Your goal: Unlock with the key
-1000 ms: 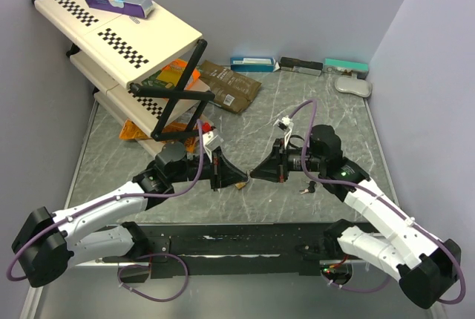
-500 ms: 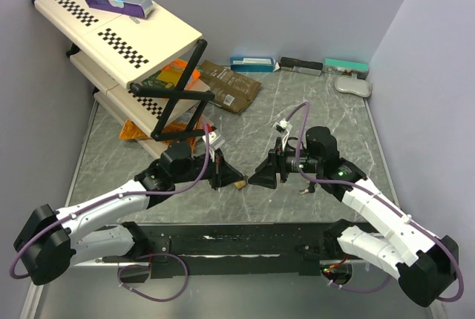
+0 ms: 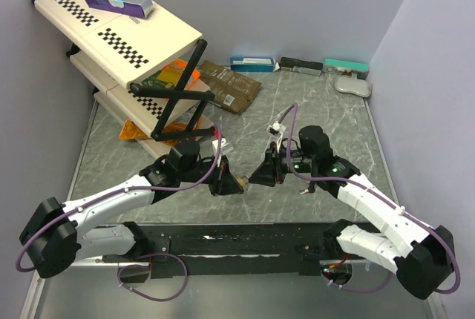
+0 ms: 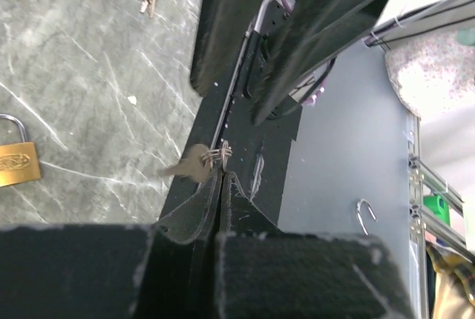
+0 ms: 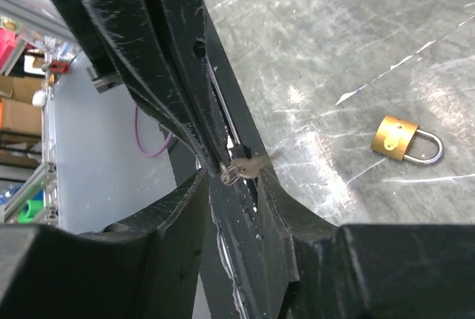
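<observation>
My left gripper (image 4: pixel 221 176) is shut on the ring of a small brass key (image 4: pixel 188 165), whose blade sticks out to the left, above the table. My right gripper (image 5: pixel 234 179) is open, with its fingertips just short of the key (image 5: pixel 251 165) and the left fingertips. In the top view the two grippers meet tip to tip, left gripper (image 3: pixel 233 179) against right gripper (image 3: pixel 251 176). The brass padlock (image 4: pixel 15 163) lies flat on the table below them, with its shackle closed. It also shows in the right wrist view (image 5: pixel 403 139) and the top view (image 3: pixel 242 183).
A spare bunch of black-headed keys (image 3: pixel 307 189) lies on the marble table (image 3: pixel 319 111) by the right arm. A folding rack (image 3: pixel 119 37) with snack packets stands at the back left. Boxes (image 3: pixel 252 63) line the back wall.
Both grippers have moved down, still tip to tip, above the padlock. The right gripper opened, and its fingertips are just short of the key held by the left gripper.
</observation>
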